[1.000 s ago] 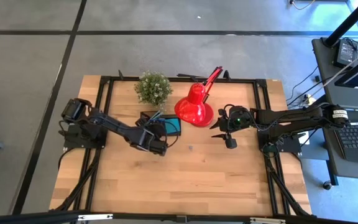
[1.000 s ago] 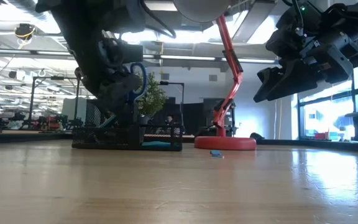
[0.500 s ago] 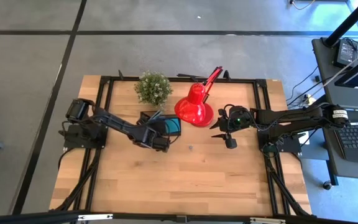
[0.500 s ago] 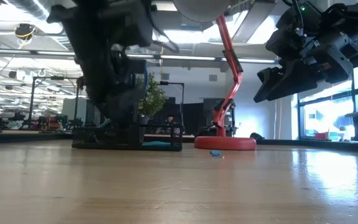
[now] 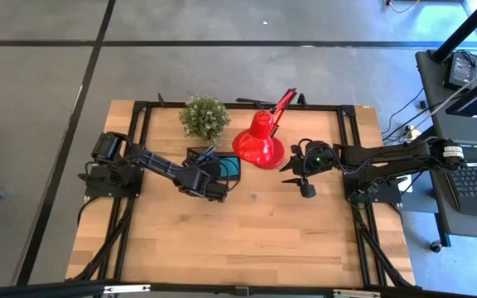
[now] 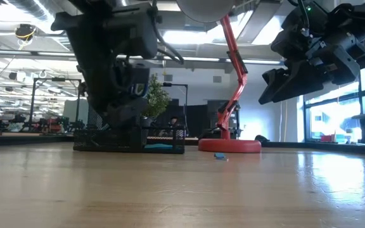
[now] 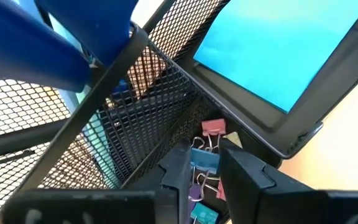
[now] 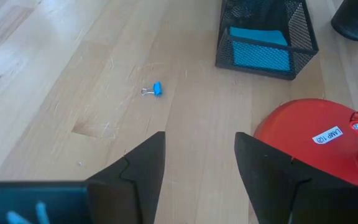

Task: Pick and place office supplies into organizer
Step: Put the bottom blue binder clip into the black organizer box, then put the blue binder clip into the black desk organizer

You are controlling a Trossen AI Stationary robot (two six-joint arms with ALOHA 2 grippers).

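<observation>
Organizer: a black wire-mesh tray point(image 7: 154, 74) with compartments is set at the back of the tabletop point(image 5: 247, 240), just beside the red lamp point(image 5: 259, 142) and the potted plant point(image 5: 204, 117).
Contents: a square blue sticky-note pad point(image 7: 284, 50) lies flat in one compartment. Small binder clips point(image 7: 211, 129), pink, blue and purple, are heaped in a low one. The blue-handled scissors point(image 7: 36, 43) are seen at a taller mesh section.
Change: a second ago the left arm was held higher and nearer the tabletop's front, with a blue scissor loop showing beside it in the low view. It has since been brought back and down over the tray, and the loop is only partly seen there.
Meaning: the scissors are judged to have been delivered, so one more supply is taken to be stowed.
Left claw point(image 7: 205, 177): held directly over the clip compartment, its fingers parted a little, with nothing visibly clamped.
Still loose: one blue clip point(image 8: 156, 89) is left on the bare wood, well apart from the tray.
Right claw point(image 8: 197, 168): partly open and empty, hovering above the tabletop near the lamp's base, unmoved.
Materials: stiff open mesh, smooth matte paper, springy metal clips, glossy plastic handles and grained pale wood.
</observation>
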